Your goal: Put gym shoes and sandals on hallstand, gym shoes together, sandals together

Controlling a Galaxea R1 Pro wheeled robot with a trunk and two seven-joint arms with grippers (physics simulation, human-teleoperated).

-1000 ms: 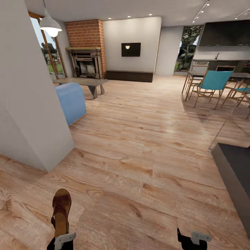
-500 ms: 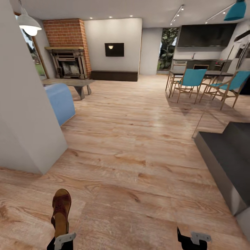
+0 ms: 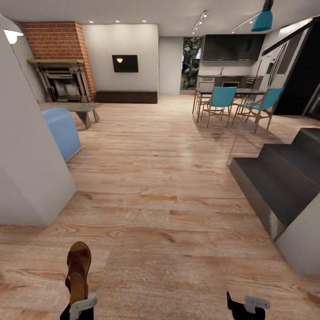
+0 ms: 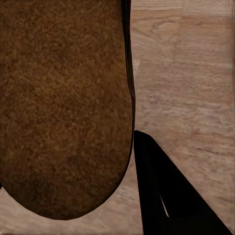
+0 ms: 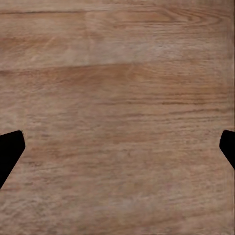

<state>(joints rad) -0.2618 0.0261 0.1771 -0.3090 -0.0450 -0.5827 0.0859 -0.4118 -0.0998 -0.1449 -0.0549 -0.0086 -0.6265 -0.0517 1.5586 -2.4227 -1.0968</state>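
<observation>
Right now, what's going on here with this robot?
The robot is carrying one brown sandal in its left gripper, held out over the wood-plank floor. The right gripper is open with nothing in it. It faces an open living area with a brick fireplace, teal dining chairs and dark steps; the shoe rack isn't in sight.

Wood-plank floor (image 3: 178, 186), brick fireplace (image 3: 60, 66), teal chairs (image 3: 222, 100) — dark steps (image 3: 275, 178), perhaps stairs.

A brick fireplace (image 3: 60, 62) stands far left, teal chairs (image 3: 222, 100) surround a dining table (image 3: 224, 90), dark stairs (image 3: 284, 178) rise right.
</observation>
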